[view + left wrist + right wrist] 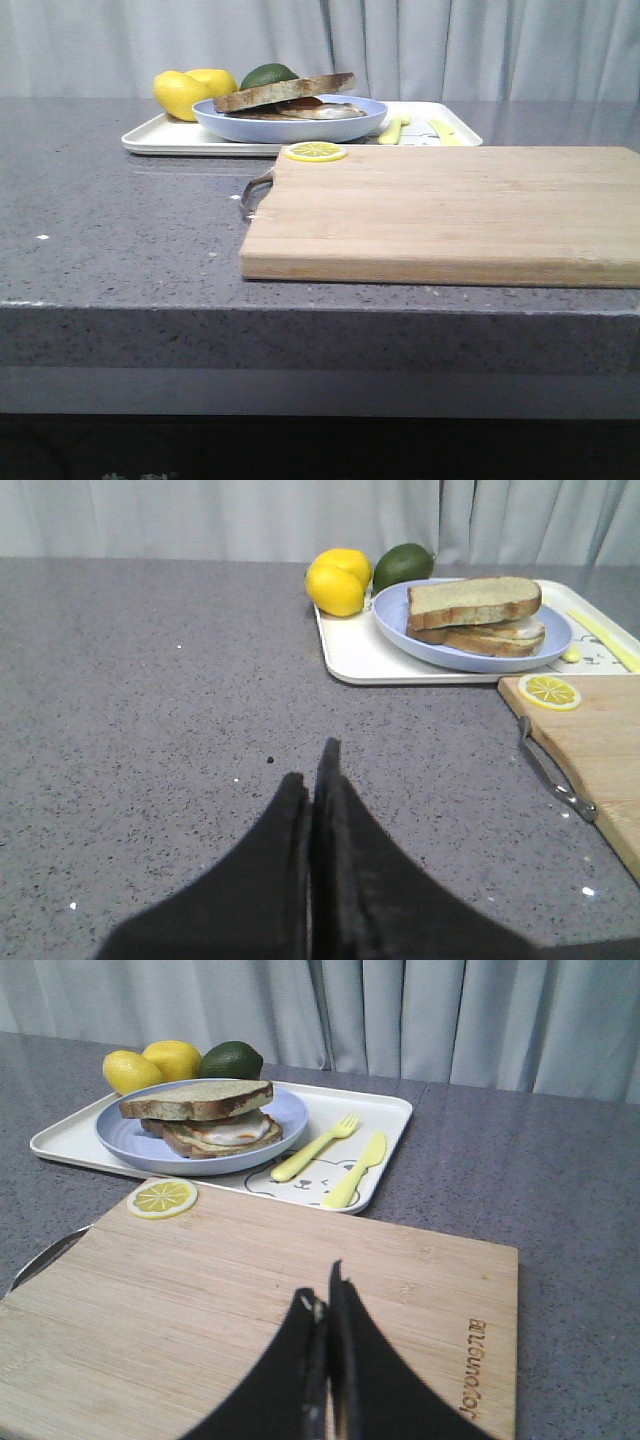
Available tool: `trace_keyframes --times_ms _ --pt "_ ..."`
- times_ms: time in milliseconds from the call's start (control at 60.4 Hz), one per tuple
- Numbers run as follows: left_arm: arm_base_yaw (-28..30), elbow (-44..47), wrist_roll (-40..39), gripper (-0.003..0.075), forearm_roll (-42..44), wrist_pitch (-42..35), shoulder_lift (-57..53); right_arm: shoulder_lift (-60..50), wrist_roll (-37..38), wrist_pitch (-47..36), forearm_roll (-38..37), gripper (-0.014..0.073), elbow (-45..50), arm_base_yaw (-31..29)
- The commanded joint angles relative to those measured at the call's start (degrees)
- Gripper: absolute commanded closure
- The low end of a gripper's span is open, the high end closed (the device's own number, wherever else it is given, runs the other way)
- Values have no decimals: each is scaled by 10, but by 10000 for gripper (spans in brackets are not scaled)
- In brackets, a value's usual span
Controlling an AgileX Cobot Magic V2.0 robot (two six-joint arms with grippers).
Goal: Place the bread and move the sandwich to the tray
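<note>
Sandwich (205,1118) on plate (120,1138) sits on tray (385,1125), well ahead of both closed, empty jaws; right gripper (327,1305) nearer

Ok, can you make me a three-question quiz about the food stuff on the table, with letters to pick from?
1. Where is the lemon slice?
A. on a corner of the wooden cutting board
B. on the pale-blue plate
C. inside the sandwich

2. How many whole lemons sit on the white tray?
A. one
B. two
C. four

3. What state are both tools in, the left tool and the right tool?
A. wide open
B. holding a fork
C. shut and empty

Answers: 1 A, the slice lies on the board's corner nearest the tray. 2 B, two yellow lemons sit beside the green avocado. 3 C, each wrist view shows the fingers pressed together with nothing between them.
</note>
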Motion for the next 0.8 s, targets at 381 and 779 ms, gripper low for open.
trace_keyframes --times_ms 381,779 --pt "-2 -12 -8 741 1 -50 -26 0 0 -38 3 654 -16 0" --pt "16 9 -8 741 0 -96 -41 0 0 -37 3 654 -16 0"
